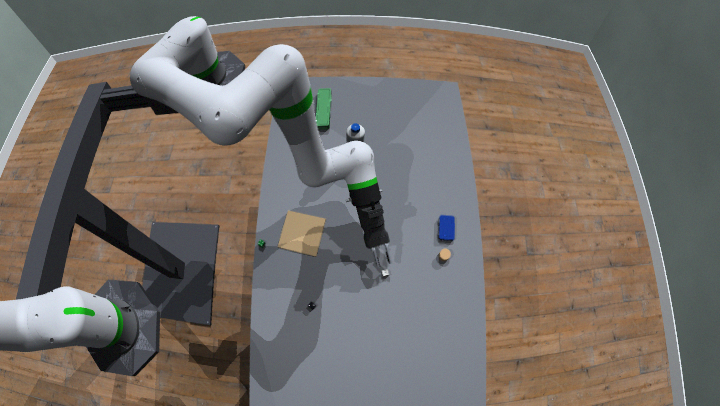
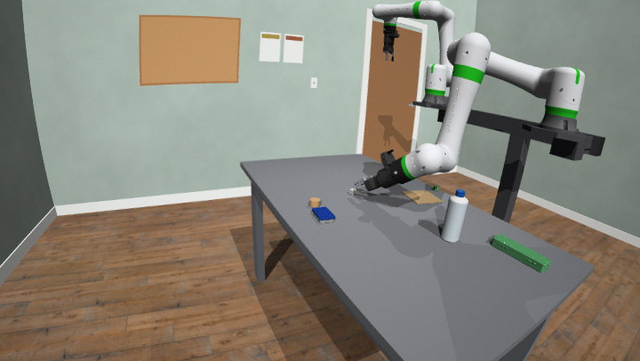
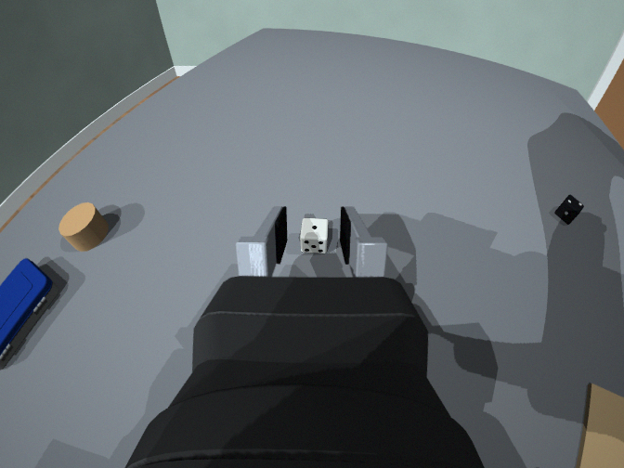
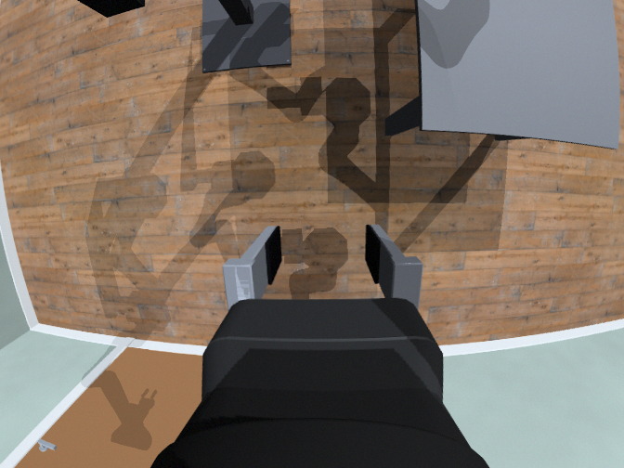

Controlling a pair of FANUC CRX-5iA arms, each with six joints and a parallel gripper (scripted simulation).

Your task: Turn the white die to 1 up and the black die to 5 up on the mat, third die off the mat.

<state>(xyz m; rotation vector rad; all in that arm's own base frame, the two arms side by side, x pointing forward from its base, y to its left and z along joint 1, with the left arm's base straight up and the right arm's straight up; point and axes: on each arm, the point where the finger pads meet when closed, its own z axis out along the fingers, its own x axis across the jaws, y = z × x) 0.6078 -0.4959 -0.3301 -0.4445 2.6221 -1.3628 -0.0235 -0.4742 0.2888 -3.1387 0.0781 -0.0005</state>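
The white die (image 1: 385, 272) (image 2: 352, 191) (image 3: 314, 235) sits on the table with 1 on top; 5 is on the side facing the left wrist camera. My left gripper (image 1: 385, 266) (image 3: 313, 224) is open and tilted low at the die, one finger on each side with gaps. The black die (image 1: 311, 305) (image 3: 569, 209) lies off the tan mat (image 1: 302, 233) (image 2: 420, 196) (image 3: 607, 428); its top number is hard to read. The green die (image 1: 261, 243) (image 2: 436, 188) is off the mat, near the table edge. My right gripper (image 2: 389, 57) (image 4: 322, 242) is open and empty, high up away from the table.
A blue box (image 1: 446, 227) (image 2: 324, 214) and a wooden cylinder (image 1: 444, 254) (image 2: 314, 202) (image 3: 83, 227) stand on the side away from the arm bases. A white bottle (image 1: 355, 133) (image 2: 454, 220) and a green box (image 1: 323, 108) (image 2: 519, 252) are towards one table end.
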